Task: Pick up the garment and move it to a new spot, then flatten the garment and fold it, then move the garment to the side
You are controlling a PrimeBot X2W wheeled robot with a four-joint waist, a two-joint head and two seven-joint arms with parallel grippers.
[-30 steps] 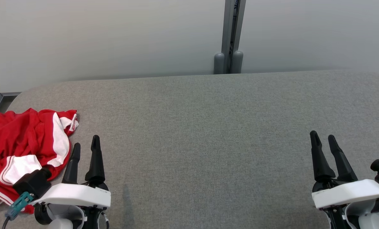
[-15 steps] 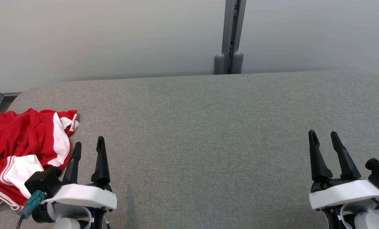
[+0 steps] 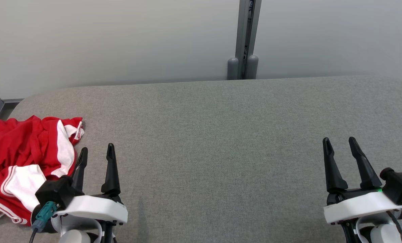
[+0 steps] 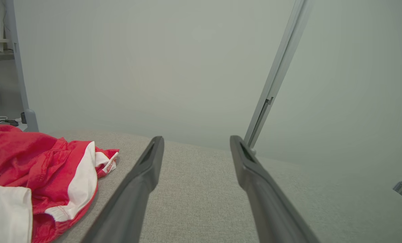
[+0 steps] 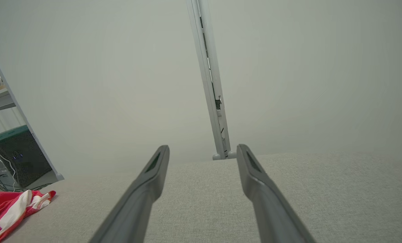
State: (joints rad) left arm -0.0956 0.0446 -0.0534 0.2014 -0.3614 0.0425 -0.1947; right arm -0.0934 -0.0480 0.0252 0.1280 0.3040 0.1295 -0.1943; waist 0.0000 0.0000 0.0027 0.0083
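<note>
The garment (image 3: 22, 155), red with white panels and striped trim, lies crumpled at the left end of the grey worktop (image 3: 221, 135), at about 8 o'clock in the head view. That view's left edge cuts it off, so its full spread and what kind of garment it is cannot be told. Its near right part is hidden behind the black camera block (image 3: 57, 192) on the left wrist. A small label at its 2 o'clock corner is too small to read.

The left gripper (image 3: 97, 147) sits at 7 o'clock, just beside the garment on its 3 o'clock side, fingers wide apart and holding nothing. In the head view the tip of the outer finger is just right of the red hem; the left wrist view shows a strip of bare worktop between that finger and the garment (image 4: 28, 162), which lies at 9 o'clock there.

The right gripper (image 3: 339, 139) is at 5 o'clock, well apart from the garment, its fingers also spread wide and empty over bare worktop. In the right wrist view the garment (image 5: 8, 206) is a red and white corner at 8 o'clock, cut off by the frame.

A teal connector (image 3: 45, 212) with a dark cable hangs from the left camera block. Pale wall panels (image 3: 119, 40) stand behind the worktop, joined by a grey post (image 3: 244, 37) at 12 o'clock. Past the worktop's left end, the right wrist view shows a dark box (image 5: 18, 158) under a shelf, with cables beside it.
</note>
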